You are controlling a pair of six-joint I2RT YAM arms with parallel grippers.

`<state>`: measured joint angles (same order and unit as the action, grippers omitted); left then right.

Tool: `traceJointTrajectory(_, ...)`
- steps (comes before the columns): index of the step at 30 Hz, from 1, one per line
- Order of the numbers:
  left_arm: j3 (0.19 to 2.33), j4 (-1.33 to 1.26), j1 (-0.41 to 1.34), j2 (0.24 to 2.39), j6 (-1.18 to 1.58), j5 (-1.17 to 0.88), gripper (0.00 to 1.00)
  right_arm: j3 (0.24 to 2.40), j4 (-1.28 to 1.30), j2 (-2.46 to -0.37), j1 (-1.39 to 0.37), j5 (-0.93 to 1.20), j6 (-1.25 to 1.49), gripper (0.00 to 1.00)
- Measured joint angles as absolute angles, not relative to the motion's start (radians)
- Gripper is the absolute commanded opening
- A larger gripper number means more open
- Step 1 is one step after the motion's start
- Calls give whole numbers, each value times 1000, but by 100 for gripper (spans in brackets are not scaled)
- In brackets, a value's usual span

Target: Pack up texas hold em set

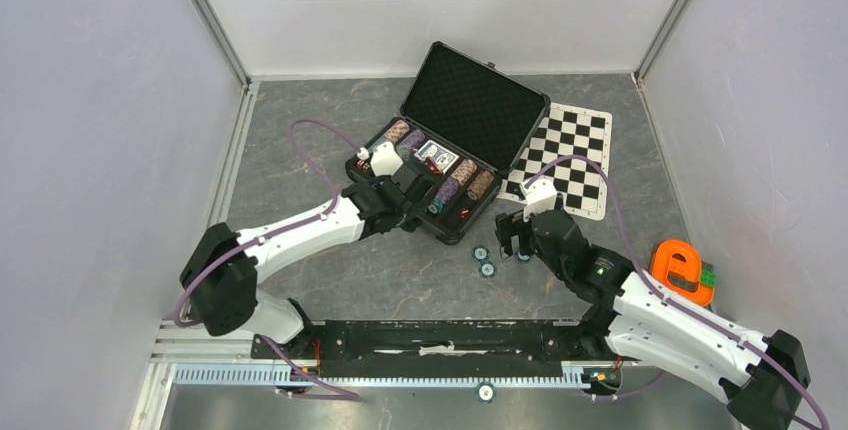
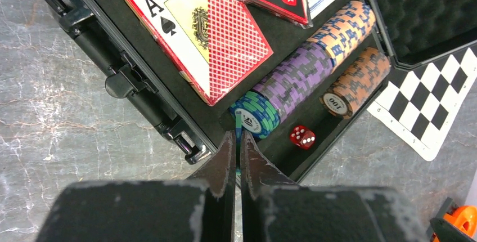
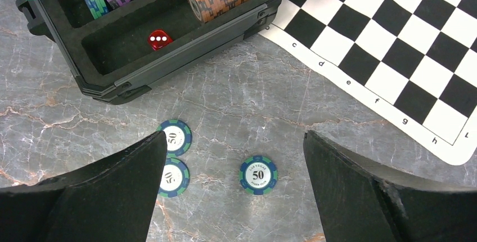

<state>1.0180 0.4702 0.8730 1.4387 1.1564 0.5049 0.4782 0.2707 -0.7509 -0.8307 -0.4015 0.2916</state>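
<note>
Jaws of the left gripper (image 2: 238, 136) pinch a teal chip (image 2: 238, 122) edge-on just before the teal row (image 2: 257, 115) in the case (image 2: 151, 104), apparently due for release, while the right gripper's (image 3: 235, 140) spread jaws bracket a loose chip (image 3: 258, 175) below, needing descent and closing.

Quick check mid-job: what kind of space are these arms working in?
Probably a lab test cell: plain white panel walls on metal corner posts, a grey marble-patterned tabletop, and a black mounting rail at its near edge.
</note>
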Motion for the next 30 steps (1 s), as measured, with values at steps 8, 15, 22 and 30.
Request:
traceJointTrajectory(8, 1020, 451, 873, 1496, 1180, 490, 2, 476, 270, -751, -831, -402, 287, 96)
traceJointTrajectory(15, 1020, 402, 873, 1517, 1192, 476, 7, 476, 270, -751, -831, -402, 280, 96)
traceJointTrajectory(22, 1020, 393, 873, 1528, 1216, 472, 20, 476, 270, -748, -831, -402, 271, 96)
traceJointTrajectory(30, 1020, 385, 873, 1528, 1219, 469, 28, 476, 270, -748, -831, -401, 264, 96)
